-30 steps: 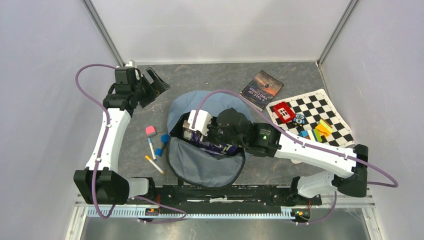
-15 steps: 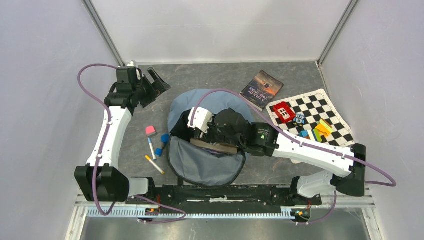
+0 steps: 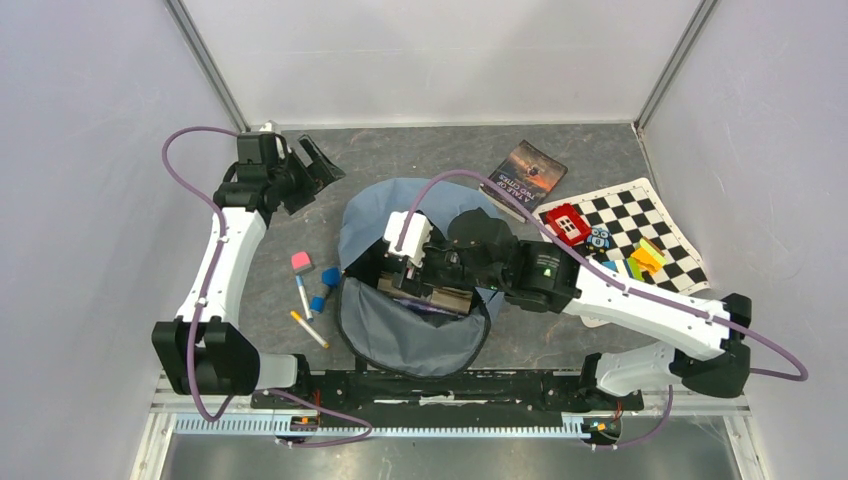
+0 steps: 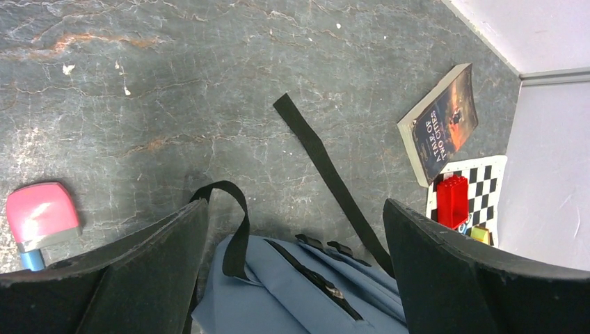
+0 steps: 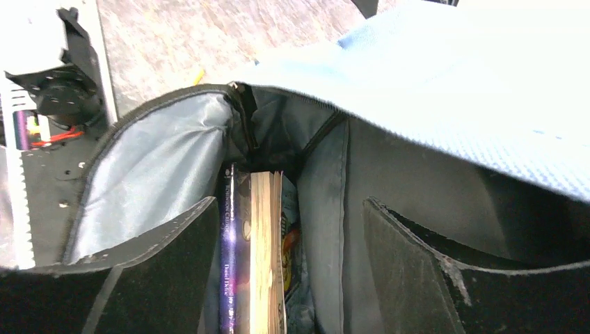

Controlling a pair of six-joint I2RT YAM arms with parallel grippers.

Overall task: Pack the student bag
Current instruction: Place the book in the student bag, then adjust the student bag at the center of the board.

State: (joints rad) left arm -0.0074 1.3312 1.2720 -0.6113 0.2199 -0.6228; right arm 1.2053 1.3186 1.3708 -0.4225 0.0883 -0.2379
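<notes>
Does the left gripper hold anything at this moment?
No: in the left wrist view the left gripper has its fingers wide apart, and between them show only the table and the student bag below.

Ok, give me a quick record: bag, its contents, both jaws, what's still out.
bag: grey-blue fabric backpack, unzipped, flap folded toward the near edge
contents: purple-spined book standing on edge inside
right jaws: open, in the bag mouth, astride the book
left jaws: open, empty, near the bag's far-left edge
still out: dark paperback, pink eraser, yellow pen, chequered mat with toys
</notes>
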